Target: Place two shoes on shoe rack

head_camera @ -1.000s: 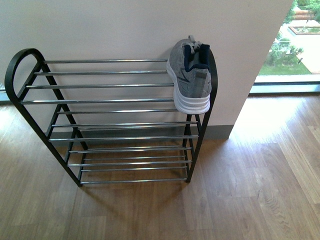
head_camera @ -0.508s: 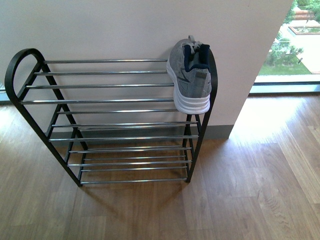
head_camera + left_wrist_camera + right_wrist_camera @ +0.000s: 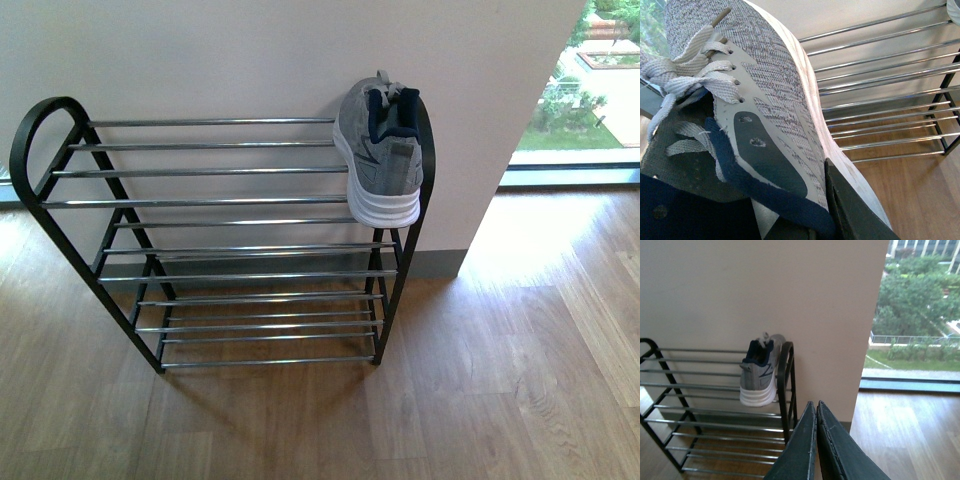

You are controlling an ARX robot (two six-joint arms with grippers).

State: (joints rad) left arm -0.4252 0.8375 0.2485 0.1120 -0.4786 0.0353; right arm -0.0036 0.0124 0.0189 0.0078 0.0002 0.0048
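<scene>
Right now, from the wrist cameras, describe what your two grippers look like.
The right gripper has two long, flat fingers, matte and very dark green-black, tapering to narrow tips. Of the left gripper only one finger shows clearly: the same dark, matte, angular slab. No cables or markings are visible. The front view shows neither arm.

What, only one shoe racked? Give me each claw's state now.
Left claw: shut on the second shoe.
Right claw: shut, empty.

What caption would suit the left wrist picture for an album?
Left gripper clamped on a grey sneaker, the chrome-barred shoe rack beyond it.
</scene>
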